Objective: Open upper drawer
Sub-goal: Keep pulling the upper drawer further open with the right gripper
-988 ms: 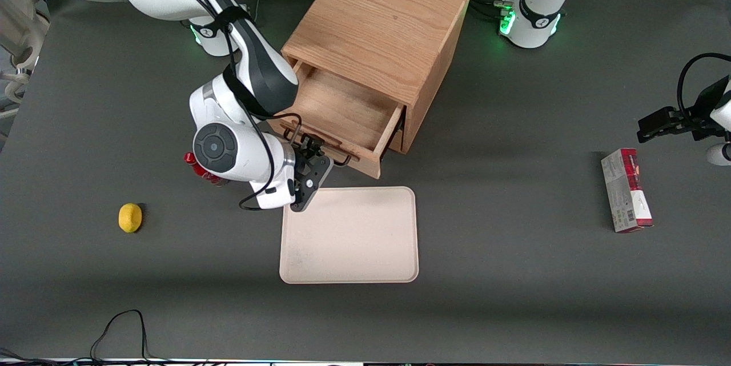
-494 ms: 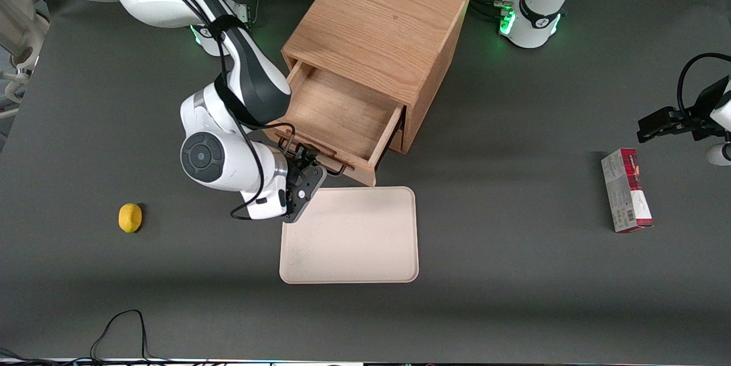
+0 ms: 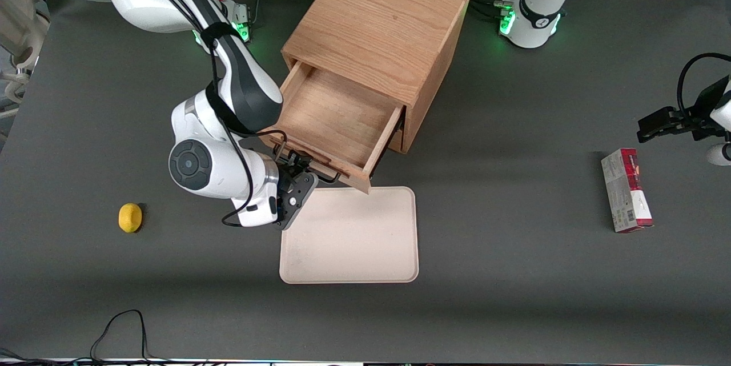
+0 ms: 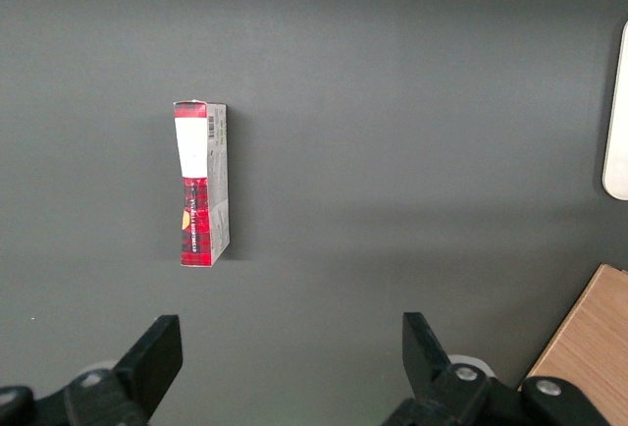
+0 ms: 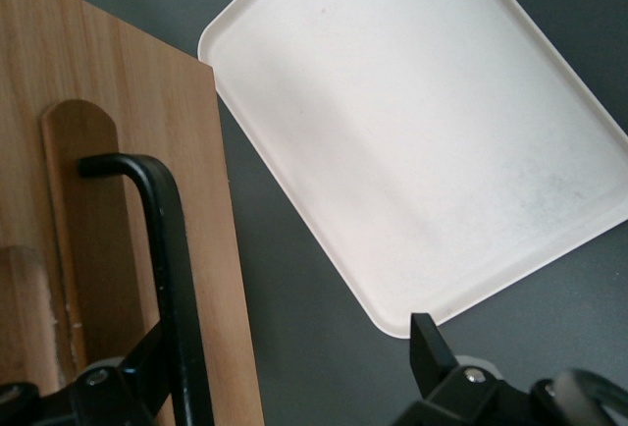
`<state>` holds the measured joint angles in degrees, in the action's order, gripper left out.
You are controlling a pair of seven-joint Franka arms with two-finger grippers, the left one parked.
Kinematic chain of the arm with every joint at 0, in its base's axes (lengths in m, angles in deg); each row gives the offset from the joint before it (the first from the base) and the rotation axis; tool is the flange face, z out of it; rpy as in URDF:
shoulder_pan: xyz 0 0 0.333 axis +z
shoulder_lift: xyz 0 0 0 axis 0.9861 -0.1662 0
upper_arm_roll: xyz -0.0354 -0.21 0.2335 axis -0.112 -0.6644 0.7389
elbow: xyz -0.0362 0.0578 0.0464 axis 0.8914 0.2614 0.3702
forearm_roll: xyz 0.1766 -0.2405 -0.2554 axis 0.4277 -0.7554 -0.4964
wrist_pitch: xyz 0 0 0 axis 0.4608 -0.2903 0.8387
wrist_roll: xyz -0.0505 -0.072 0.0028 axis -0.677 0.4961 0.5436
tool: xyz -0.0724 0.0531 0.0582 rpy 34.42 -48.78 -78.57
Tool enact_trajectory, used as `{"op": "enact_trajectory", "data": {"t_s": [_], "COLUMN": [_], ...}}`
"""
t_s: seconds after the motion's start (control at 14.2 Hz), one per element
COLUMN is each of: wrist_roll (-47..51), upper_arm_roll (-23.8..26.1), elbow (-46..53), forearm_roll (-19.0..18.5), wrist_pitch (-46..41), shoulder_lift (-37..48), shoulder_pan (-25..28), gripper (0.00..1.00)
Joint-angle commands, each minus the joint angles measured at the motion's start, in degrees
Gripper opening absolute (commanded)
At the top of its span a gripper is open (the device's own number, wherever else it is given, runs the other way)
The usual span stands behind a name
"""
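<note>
My gripper [image 3: 297, 167] at the upper drawer [image 3: 334, 117] front — fingers spread wide, black handle [image 5: 167, 279] against one finger, drawer pulled well out, beige tray [image 3: 349, 236] nearer the camera.

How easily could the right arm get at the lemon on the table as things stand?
Probably easily. The lemon lies alone on the mat toward the working arm's end, nothing around it. But the hand is at the upper drawer handle, so it must leave that first.

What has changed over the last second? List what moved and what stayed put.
The claw, at the black handle, has drawn the upper drawer further out of the cabinet, toward the front camera; its front corner now reaches the beige tray. Tray, lemon and red box stayed put.
</note>
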<state>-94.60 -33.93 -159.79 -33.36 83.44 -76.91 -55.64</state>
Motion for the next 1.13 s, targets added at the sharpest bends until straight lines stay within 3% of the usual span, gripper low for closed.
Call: {"op": "enact_trajectory", "data": {"t_s": [0.0, 1.06], "wrist_roll": [-1.85, -2.02], "upper_arm_roll": [0.16, 0.25], "elbow": [2.89, 5.61], "forearm_roll": [0.60, 0.86], "wrist_pitch": [-0.45, 0.69], "shoulder_lift": [-1.92, -3.94], "shoulder_pan": [-1.32, -3.17], "gripper": [1.00, 1.00]}}
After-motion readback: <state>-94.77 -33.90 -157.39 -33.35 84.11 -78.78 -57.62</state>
